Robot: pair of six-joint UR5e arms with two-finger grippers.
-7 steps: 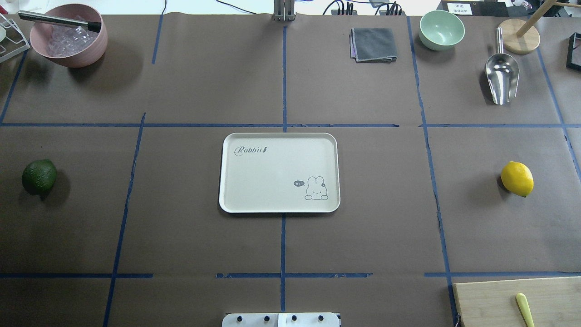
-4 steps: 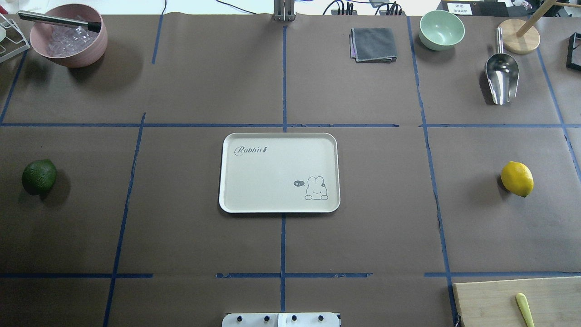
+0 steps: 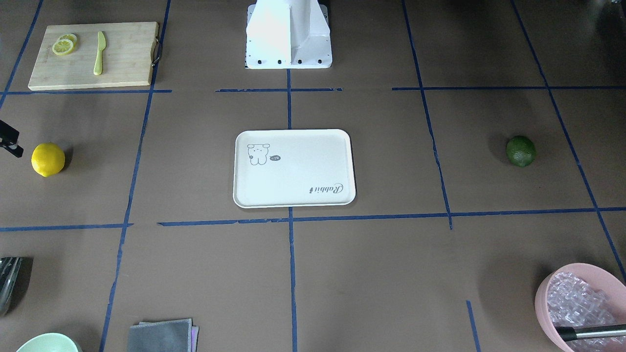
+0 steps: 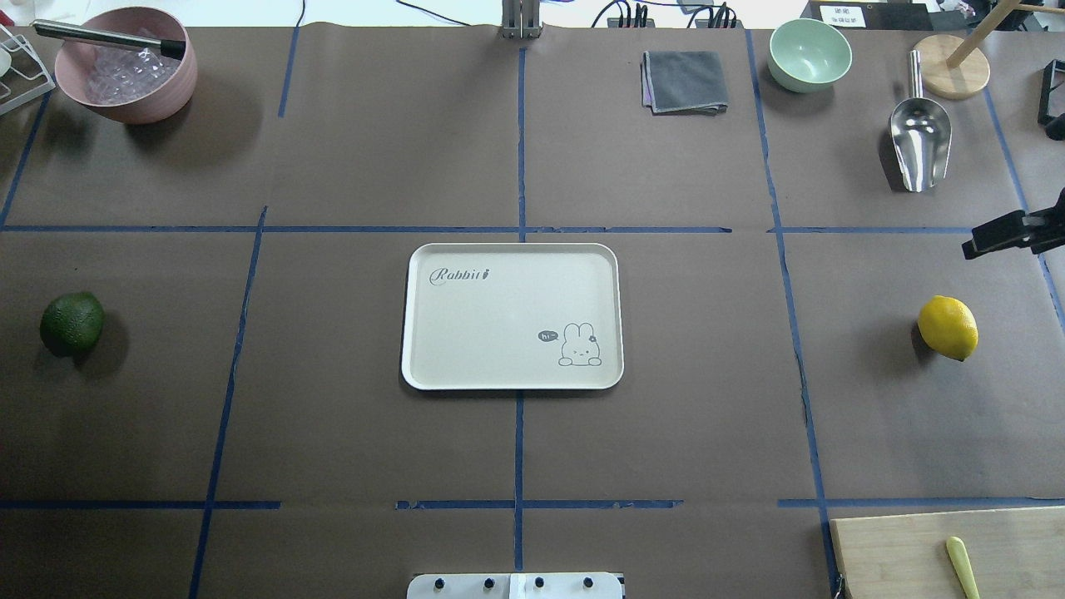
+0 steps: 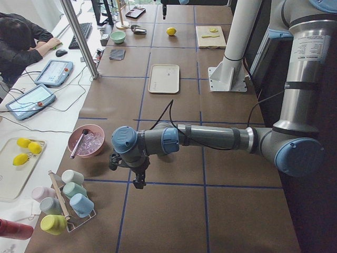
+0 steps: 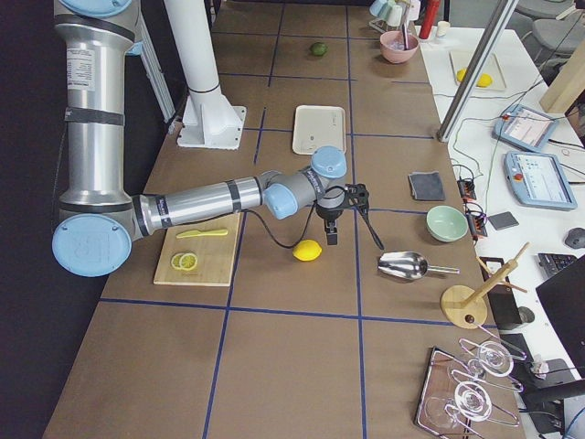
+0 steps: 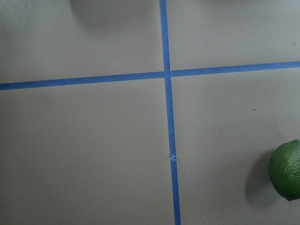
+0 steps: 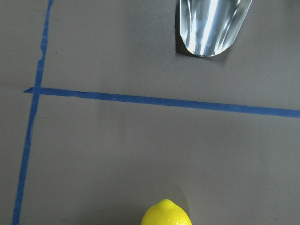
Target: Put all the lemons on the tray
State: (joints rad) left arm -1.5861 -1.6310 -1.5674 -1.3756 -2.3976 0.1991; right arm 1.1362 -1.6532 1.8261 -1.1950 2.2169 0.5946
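Observation:
The cream tray (image 4: pixel 499 316) with the "Rabbit" script lies at the table's middle, also in the front view (image 3: pixel 293 176). Nothing is on it. The dark green lemon (image 4: pixel 72 323) sits far left on the table, and shows at the left wrist view's right edge (image 7: pixel 287 171). The yellow lemon (image 4: pixel 948 327) sits far right, but far left in the front view (image 3: pixel 48 159). My right gripper (image 6: pixel 352 236) hovers just beyond the yellow lemon with its fingers apart; one finger (image 4: pixel 998 235) pokes in at the overhead view's right edge. My left gripper (image 5: pixel 138 179) hangs near the green lemon's side of the table; it is open.
A pink bowl (image 4: pixel 125 66) with a tool in it stands back left. A grey cloth (image 4: pixel 684 81), a green bowl (image 4: pixel 809 54) and a metal scoop (image 4: pixel 919 137) lie at the back right. A bamboo cutting board (image 3: pixel 93 56) holds lemon slices and a knife.
A finger of my right gripper has come into the overhead view at the right edge, above the yellow lemon. The lemons and the tray have not moved.

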